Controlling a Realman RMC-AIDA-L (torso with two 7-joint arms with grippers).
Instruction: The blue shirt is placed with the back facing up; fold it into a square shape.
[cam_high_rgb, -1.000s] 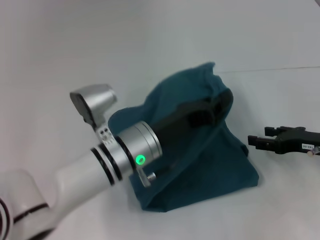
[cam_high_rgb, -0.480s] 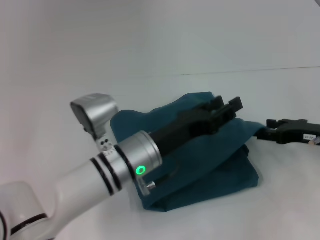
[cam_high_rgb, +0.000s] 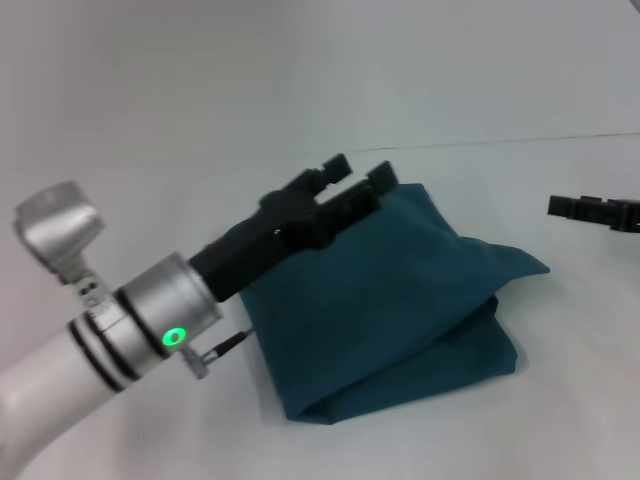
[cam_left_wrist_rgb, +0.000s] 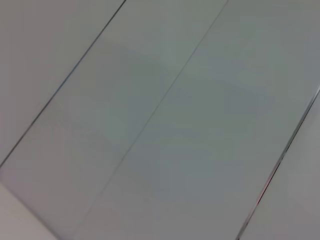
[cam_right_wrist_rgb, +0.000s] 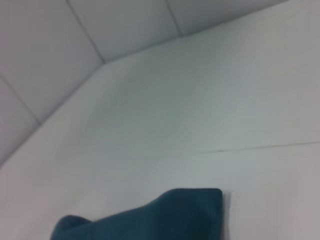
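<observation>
Your left pincer (cam_high_rgb: 356, 176) hangs released over the blue shirt (cam_high_rgb: 385, 300), already a rough square on the tabletop (cam_high_rgb: 420, 90); next, flatten its bulging right corner, while whether the right pincer (cam_high_rgb: 590, 211) at the edge is released or clenched I cannot tell.

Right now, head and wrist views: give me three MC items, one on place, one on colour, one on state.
1. The right tool is:
A. on the shirt
B. off the shirt, at the table's right edge of view
C. under the left arm

2. The shirt's visible side is:
A. plain teal-blue
B. white
C. red striped

3. The left tool is:
A. shut on cloth
B. open, empty
C. out of view

Key: B, the right tool sits clear of the blue shirt; A, only teal-blue cloth shows; B, the left tool has its fingers apart above the shirt's far edge, holding nothing.
</observation>
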